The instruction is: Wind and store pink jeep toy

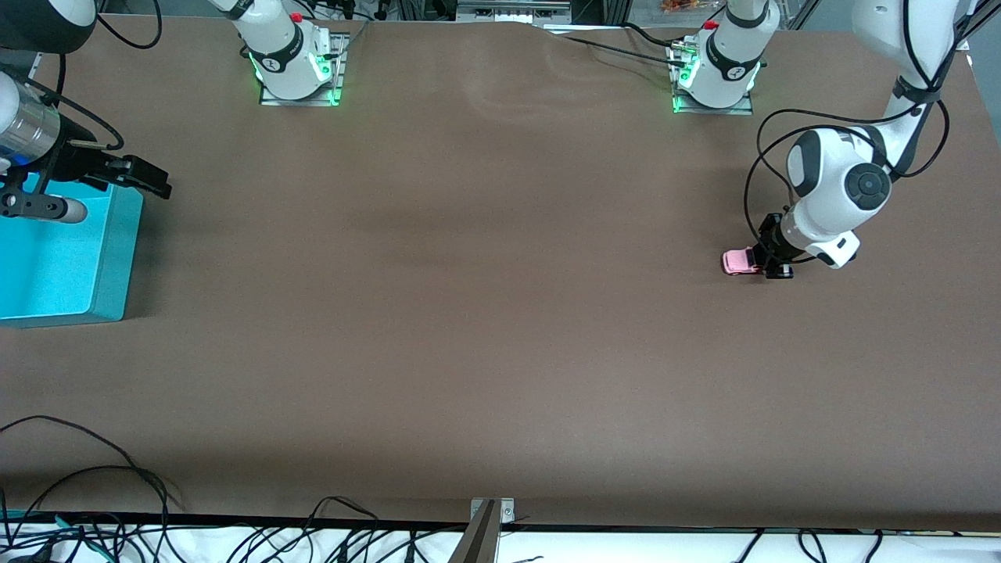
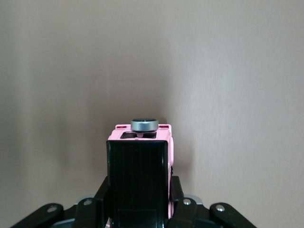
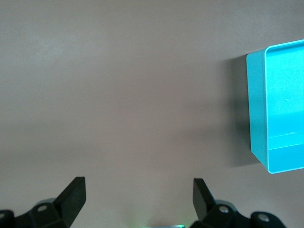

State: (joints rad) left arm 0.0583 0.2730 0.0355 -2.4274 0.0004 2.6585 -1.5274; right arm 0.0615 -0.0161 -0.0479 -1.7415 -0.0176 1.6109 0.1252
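The left gripper (image 1: pixel 770 258) sits low at the table's 3 o'clock edge, its fingers (image 2: pixel 107 190) clamped on the jeep (image 1: pixel 739 261). The right gripper (image 1: pixel 148 178) waits at 9 o'clock, its fingers (image 3: pixel 73 192) spread wide.

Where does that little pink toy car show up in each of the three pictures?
Front view: the pink jeep toy sits on the brown table toward the left arm's end, clamped by the left pincer.
Left wrist view: the jeep fills the lower middle, between the pincer's black fingers.
Right wrist view: not in it; only the open right pincer and a turquoise box.
Shared landmark: the brown table.
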